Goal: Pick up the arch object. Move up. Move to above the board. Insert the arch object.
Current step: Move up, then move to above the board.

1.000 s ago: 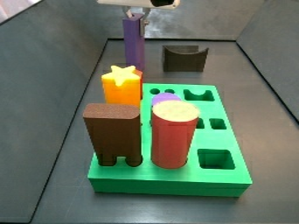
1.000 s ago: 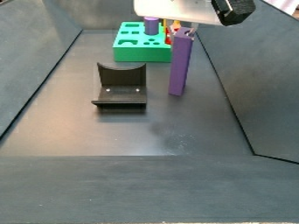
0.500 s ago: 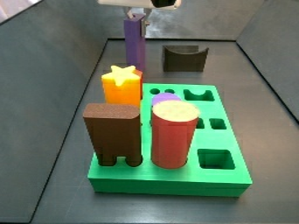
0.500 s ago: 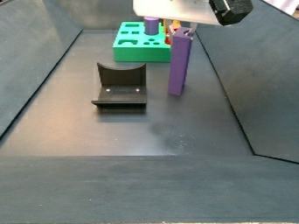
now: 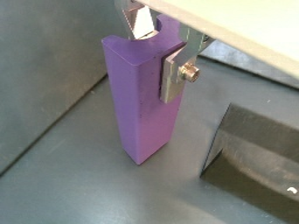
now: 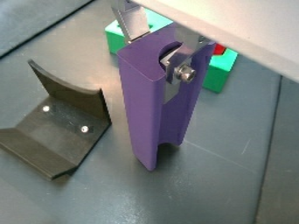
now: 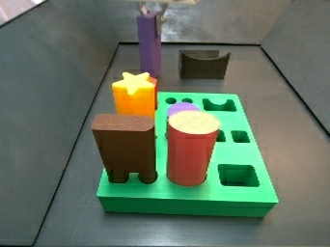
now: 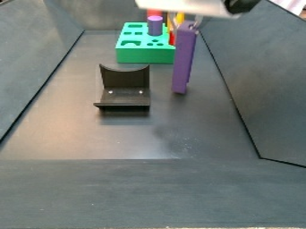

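In a side view, nearest the camera, the board was recorded flat on the floor, with a brown block and a red cylinder standing at its near edge. An orange star block and a small purple cylinder were noted behind these, and several cut-outs lay bare on the side away from the brown block. Farther back, the arch object was found upright, its long axis vertical, its foot appearing just clear of the floor in both wrist views. Its top was seen clamped between the fingers of the gripper, which was closed on it from above. The fixture was listed beside the arch object, apart from it, at the far end of the floor.
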Motion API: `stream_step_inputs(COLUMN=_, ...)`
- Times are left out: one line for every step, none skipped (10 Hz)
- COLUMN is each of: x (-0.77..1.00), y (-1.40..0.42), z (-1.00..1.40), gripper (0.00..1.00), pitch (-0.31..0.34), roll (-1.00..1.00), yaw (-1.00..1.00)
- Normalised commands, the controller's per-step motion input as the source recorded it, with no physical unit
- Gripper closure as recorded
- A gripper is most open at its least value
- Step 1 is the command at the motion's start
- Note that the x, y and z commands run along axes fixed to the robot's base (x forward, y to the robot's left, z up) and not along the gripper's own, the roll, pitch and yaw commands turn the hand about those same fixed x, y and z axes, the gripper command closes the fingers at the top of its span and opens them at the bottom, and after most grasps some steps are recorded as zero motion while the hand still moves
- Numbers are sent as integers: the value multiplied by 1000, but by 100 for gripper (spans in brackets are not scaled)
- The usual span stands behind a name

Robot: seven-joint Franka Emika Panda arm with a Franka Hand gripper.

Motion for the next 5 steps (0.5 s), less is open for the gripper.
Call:
stream_step_inputs(x=-30, y=30, z=515, gripper=100, pitch=35, roll=15, yaw=-48)
stream_step_inputs(x=-23, y=27, z=405, gripper=100, pitch=39, roll=19, yaw=-44)
stream_step_inputs(x=-8, y=24, z=183, gripper=100, pitch=50, roll=27, yaw=-36)
stream_step_inputs(x=216, y=-68, z=1000, gripper=100, pitch=-65, roll=-85, yaw=37)
stream_step_inputs(x=210, y=-71, z=1000, gripper=100, pitch=-49, roll=-87, yaw=42)
